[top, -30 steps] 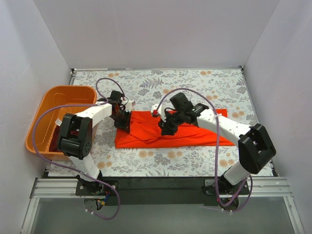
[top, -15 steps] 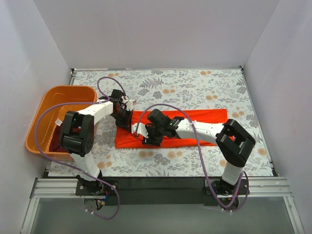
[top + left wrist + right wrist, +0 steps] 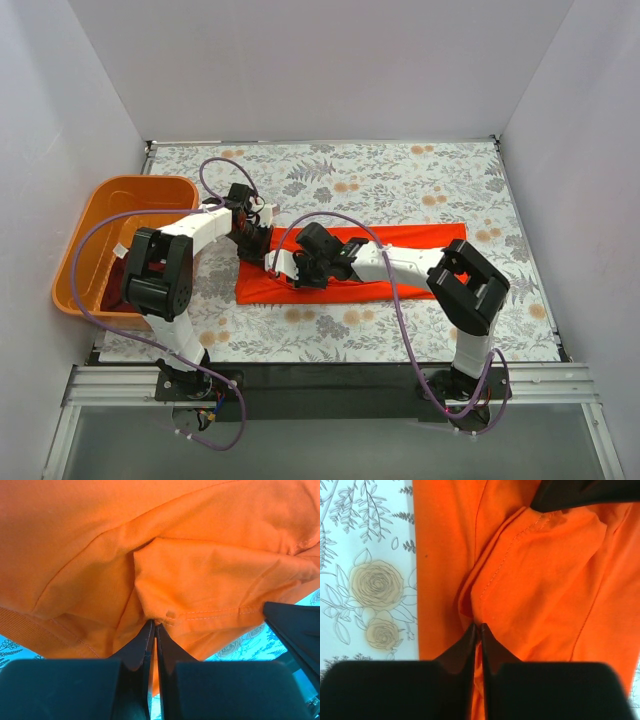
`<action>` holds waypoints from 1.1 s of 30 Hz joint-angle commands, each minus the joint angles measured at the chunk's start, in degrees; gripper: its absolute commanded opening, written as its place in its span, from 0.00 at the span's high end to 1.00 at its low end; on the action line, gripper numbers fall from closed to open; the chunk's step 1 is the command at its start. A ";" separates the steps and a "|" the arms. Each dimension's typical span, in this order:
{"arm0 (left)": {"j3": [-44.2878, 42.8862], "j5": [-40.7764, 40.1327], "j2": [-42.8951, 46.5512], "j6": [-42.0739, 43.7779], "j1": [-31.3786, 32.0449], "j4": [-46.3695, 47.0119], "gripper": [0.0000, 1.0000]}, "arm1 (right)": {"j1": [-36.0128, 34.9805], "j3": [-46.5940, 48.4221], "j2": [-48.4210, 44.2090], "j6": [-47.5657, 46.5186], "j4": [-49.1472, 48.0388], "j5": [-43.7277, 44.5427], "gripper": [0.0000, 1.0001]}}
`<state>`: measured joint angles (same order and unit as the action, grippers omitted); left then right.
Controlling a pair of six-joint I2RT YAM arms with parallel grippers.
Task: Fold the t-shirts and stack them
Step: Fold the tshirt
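Both jaws pinch the soft, creased orange-red t-shirt.

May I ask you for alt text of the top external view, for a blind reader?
The left tool and right tool sit close together at the left end of a bright orange-red cloth t-shirt lying as a long strip on the floral-patterned table. A rigid orange plastic basket sits at the table's left edge, dark maroon cloth inside.
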<state>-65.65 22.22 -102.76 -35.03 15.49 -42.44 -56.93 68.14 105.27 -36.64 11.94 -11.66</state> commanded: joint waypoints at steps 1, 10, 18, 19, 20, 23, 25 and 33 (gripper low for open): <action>-2.29 1.86 0.90 -0.48 -0.80 -0.36 1.00 | -0.12 2.35 -0.16 -0.44 -1.57 1.90 0.98; -7.30 3.27 2.48 0.31 -3.35 -2.48 1.00 | 2.60 3.84 -3.50 -1.76 -2.36 2.87 0.99; -10.73 3.45 1.69 -0.22 -3.80 -2.21 1.00 | 8.05 7.53 -1.74 -2.82 -2.98 0.33 0.99; -11.34 3.27 1.25 -0.22 -3.88 -2.21 1.00 | 8.49 7.80 -1.39 -2.82 -3.07 -0.03 0.99; -11.78 3.18 1.07 -0.22 -3.97 -2.30 1.00 | 8.76 8.49 -1.21 -2.99 -3.07 -0.29 0.99; -12.66 2.83 0.98 -0.66 -4.32 -2.13 1.00 | 9.55 9.46 -0.77 -3.26 -3.15 -1.08 0.99; -13.19 2.04 1.33 -0.83 -4.59 -2.21 1.00 | 9.99 10.34 -0.42 -3.26 -3.16 -2.13 0.99; -13.37 0.37 2.74 -1.45 -5.38 -2.83 1.00 | 10.26 10.87 2.12 -4.31 -3.16 -3.19 0.99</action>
<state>-77.71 23.42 -102.76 -36.01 10.55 -44.88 -46.89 76.75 105.97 -39.90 10.37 -13.26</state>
